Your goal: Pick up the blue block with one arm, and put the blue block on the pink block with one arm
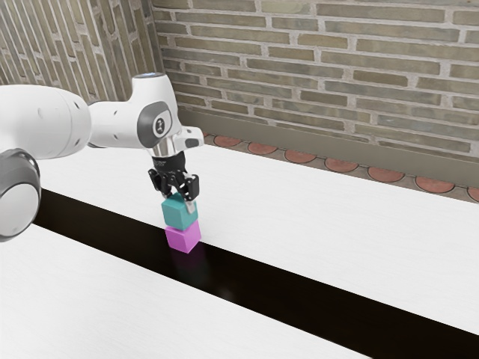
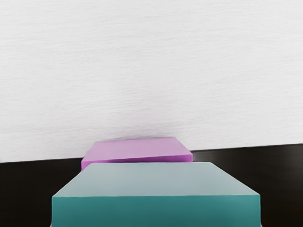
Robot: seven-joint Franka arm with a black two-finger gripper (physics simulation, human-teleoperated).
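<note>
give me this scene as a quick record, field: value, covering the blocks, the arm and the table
table: white, with a black stripe running across it
pink block: sits on the black stripe
blue block: teal-blue cube stacked on the pink block, no gap visible in the exterior view, roughly aligned
end effector: points straight down, at the blue block's top
backdrop: brick wall

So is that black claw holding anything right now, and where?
Yes: the gripper pinches the blue block by its upper sides, as it sits on the pink block.
</note>
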